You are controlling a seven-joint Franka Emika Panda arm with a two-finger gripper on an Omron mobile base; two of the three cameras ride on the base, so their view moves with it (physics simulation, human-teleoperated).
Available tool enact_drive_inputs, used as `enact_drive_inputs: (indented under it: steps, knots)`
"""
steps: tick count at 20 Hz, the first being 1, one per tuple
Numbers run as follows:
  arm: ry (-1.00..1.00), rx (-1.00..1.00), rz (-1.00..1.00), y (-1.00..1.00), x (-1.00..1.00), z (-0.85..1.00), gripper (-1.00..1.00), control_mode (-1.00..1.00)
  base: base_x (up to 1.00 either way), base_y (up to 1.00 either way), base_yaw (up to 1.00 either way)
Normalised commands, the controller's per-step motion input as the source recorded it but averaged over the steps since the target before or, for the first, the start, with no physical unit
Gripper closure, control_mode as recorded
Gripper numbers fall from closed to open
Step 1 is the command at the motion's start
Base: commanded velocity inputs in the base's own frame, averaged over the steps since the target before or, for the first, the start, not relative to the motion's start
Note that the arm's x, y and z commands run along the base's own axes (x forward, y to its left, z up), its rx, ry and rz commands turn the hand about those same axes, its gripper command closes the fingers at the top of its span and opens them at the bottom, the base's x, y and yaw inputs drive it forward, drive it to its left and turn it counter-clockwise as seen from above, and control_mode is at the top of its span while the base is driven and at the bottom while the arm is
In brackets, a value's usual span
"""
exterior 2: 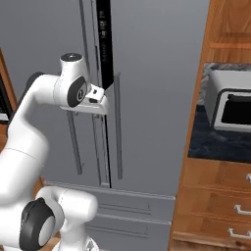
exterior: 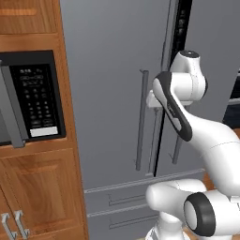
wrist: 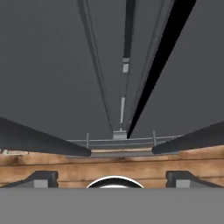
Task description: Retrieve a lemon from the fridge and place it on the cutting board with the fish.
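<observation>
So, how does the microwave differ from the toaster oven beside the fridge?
The microwave is black with a keypad; the toaster oven is pale silver with a dark window. The microwave is built into the wooden cabinet left of the fridge; the toaster oven stands on a dark counter right of it. Both have wood around them.

Glossy white rounded arm point(exterior: 206, 136), dark grey joint bands, round black-capped joints, white base

Nothing readable is showing up here — the microwave point(exterior: 35, 101) keypad is just displaying rows of tiny pale blobs, too small to make out, and the fridge point(exterior: 112, 70) isn't carrying any legible label or brand.
</observation>
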Motion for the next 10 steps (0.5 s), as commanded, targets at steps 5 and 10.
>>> enact_drive_inputs:
  steps: [5,10]
  knots:
    - [0.0,0.0,0.0,0.0,0.0,0.0,-1.0,1.0,-0.29,-0.34,-0.02]
    - [0.0,0.0,0.0,0.0,0.0,0.0,-1.0,1.0,-0.33,-0.42,0.0]
